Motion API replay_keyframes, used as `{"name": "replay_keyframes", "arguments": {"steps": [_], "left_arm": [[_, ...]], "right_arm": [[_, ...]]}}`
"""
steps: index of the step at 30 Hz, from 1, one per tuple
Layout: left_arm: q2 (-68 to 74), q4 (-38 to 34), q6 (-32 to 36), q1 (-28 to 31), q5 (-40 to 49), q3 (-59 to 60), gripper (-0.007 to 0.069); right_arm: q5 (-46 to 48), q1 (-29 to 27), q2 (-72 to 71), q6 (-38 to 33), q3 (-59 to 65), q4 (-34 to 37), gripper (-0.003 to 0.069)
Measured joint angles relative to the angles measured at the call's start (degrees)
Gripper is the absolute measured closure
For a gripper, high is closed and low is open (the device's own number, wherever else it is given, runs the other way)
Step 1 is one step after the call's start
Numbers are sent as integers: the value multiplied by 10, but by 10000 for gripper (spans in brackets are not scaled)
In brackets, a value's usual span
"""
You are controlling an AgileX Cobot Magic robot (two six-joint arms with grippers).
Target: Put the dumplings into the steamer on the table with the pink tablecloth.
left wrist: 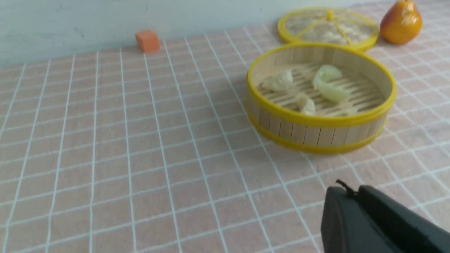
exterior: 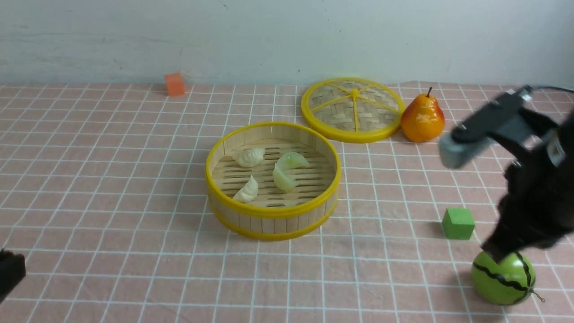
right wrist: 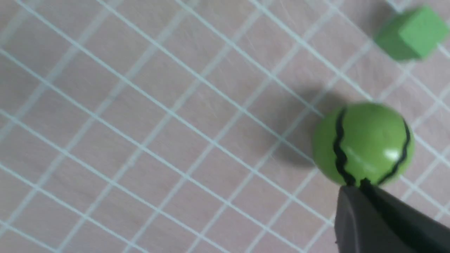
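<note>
Dumplings [exterior: 249, 157] lie in steamer [exterior: 272, 214], mid worktop [exterior: 112, 179]. Right claw [exterior: 494, 254] pressed together, empty, over toy watermelon [exterior: 504, 280]. Left claw [left wrist: 351, 196] together, near-left.

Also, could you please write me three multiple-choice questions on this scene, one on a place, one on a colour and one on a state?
1. Where is the pear? A in the steamer; B on top of the lid; C beside the lid.
2. What colour is the cube nearest the toy watermelon? A green; B orange; C pink.
3. How is the lid? A closing the steamer; B flat on the tablecloth; C leaning upright.
Answers: C, the pear stands just right of the lid; A, that cube is green; B, the steamer is open, dumplings showing.
</note>
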Motion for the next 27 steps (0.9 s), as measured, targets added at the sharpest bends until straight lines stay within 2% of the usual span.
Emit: {"name": "replay_keyframes", "arguments": {"steps": [2, 4, 7, 8, 9, 12, 17, 18, 20, 22, 27], "left_arm": [[0, 1, 0, 0, 3, 23, 585], [0, 1, 0, 0, 6, 38, 581], [0, 1, 0, 0, 17, 53, 575], [0, 1, 0, 0, 17, 54, 574], [0, 1, 0, 0, 23, 60, 571], [0, 1, 0, 0, 34, 62, 568], [0, 1, 0, 0, 47, 65, 568], [0, 1, 0, 0, 47, 65, 568], [0, -1, 0, 0, 46, 65, 568], [0, -2, 0, 0, 47, 65, 568], [1, -1, 0, 0, 47, 65, 568]], "right_arm": [[-82, 0, -89, 54, 115, -25, 661], [-167, 0, -162, 76, 194, -23, 659], [-289, 0, -286, 87, 313, -11, 658], [-297, 0, -304, 87, 320, -10, 658], [-368, 0, -380, 89, 381, -7, 659], [-464, 0, -516, 89, 459, -6, 659], [-628, 0, -724, 89, 596, -60, 654], [-636, 0, -729, 89, 596, -60, 653], [-749, 0, -754, 89, 648, -89, 648], [-818, 0, -746, 89, 657, -121, 647], [-851, 0, -736, 89, 657, -164, 645]]}}
